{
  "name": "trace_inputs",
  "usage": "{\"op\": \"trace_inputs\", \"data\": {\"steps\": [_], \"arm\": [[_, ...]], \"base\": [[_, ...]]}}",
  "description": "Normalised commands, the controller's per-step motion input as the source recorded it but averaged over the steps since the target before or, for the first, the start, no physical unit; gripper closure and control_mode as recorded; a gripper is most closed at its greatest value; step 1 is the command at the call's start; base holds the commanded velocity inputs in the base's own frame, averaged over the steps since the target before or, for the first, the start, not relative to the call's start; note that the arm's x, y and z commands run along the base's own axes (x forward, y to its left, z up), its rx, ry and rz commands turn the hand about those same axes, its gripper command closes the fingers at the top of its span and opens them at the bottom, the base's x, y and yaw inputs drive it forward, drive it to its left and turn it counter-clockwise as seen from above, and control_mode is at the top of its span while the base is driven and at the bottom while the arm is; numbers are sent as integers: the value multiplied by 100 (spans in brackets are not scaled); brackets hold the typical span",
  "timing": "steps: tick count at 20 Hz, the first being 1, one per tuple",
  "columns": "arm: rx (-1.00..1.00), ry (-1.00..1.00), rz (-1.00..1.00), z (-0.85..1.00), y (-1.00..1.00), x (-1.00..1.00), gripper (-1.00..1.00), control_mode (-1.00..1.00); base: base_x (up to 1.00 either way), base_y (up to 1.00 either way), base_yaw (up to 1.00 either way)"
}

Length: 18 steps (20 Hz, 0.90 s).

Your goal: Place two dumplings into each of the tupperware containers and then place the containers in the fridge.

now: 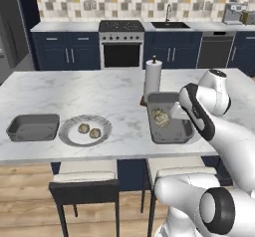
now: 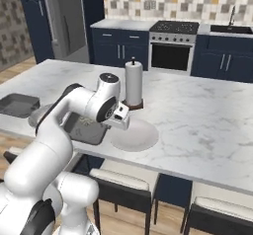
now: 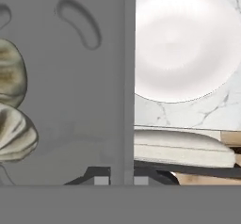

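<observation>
Fingers were clenched on the side wall of the right tupperware container (image 1: pixel 169 131), which held two dumplings (image 1: pixel 160 117) side by side. Just right of that tray lay a bare plate (image 2: pixel 134 134). Leftward on the marble island (image 1: pixel 89 91), another plate (image 1: pixel 84 130) carried two dumplings (image 1: pixel 89 130), beside the left container (image 1: pixel 33 126). Behind stood a paper towel roll (image 1: pixel 153 79). Beyond the island stood the fridge (image 2: pixel 66 24).

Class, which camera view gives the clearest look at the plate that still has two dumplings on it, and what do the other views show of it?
The left base view: the plate lies unblocked, both dumplings visible, beside the empty container. In the right base view the arm hides most of it, leaving a grey sliver. The plate in the hand view holds no dumplings.
</observation>
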Motion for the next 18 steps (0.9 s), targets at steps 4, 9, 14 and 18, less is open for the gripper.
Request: {"op": "trace_inputs", "data": {"steps": [4, 9, 14, 18], "arm": [[0, 0, 0, 0, 0, 0, 100, 100], [0, 0, 0, 0, 0, 0, 100, 100], [0, 0, 0, 0, 0, 0, 100, 100], [0, 0, 0, 0, 0, 0, 100, 100]], "base": [[-49, 9, 16], [-46, 20, 2], [-13, 86, 0], [-1, 100, -1]]}}
